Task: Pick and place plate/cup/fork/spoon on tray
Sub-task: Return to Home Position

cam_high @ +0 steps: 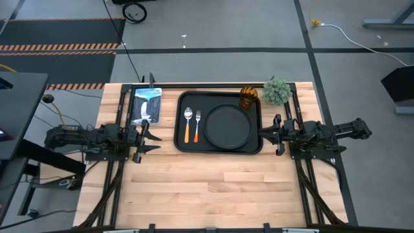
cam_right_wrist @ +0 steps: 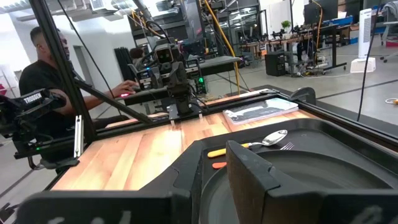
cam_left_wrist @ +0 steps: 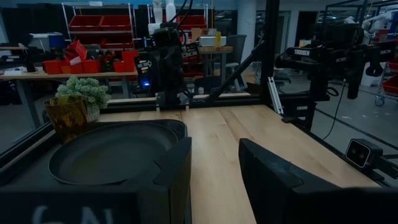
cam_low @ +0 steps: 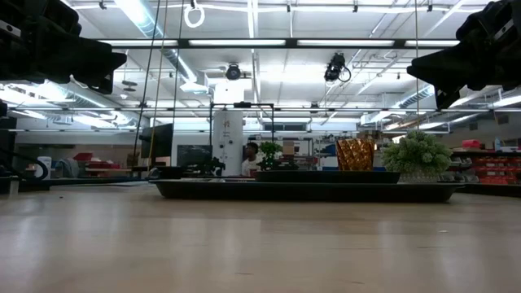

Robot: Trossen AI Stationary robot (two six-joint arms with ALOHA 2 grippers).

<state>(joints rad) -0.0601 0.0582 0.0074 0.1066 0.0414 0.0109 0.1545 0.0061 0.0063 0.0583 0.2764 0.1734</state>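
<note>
The black rectangular tray (cam_high: 184, 144) lies at the table's middle. On it rest the round black plate (cam_high: 228, 126), the spoon (cam_high: 188, 124) and the fork (cam_high: 198, 125) side by side left of the plate, and the amber cup (cam_high: 249, 98) upright in the tray's far right corner. My left gripper (cam_high: 152, 136) hovers open left of the tray, holding nothing. My right gripper (cam_high: 265, 133) hovers by the tray's right rim with a narrow gap between its fingers, holding nothing. The left wrist view shows the plate (cam_left_wrist: 112, 155) and the cup (cam_left_wrist: 67, 118). The right wrist view shows the spoon (cam_right_wrist: 268, 138) and the fork (cam_right_wrist: 285, 147).
A small green potted plant (cam_high: 277, 92) stands just right of the cup, off the tray. A printed booklet (cam_high: 145, 103) lies at the far left of the table. Bare wood lies near the front edge. A person (cam_right_wrist: 46, 68) is beyond the table's left side.
</note>
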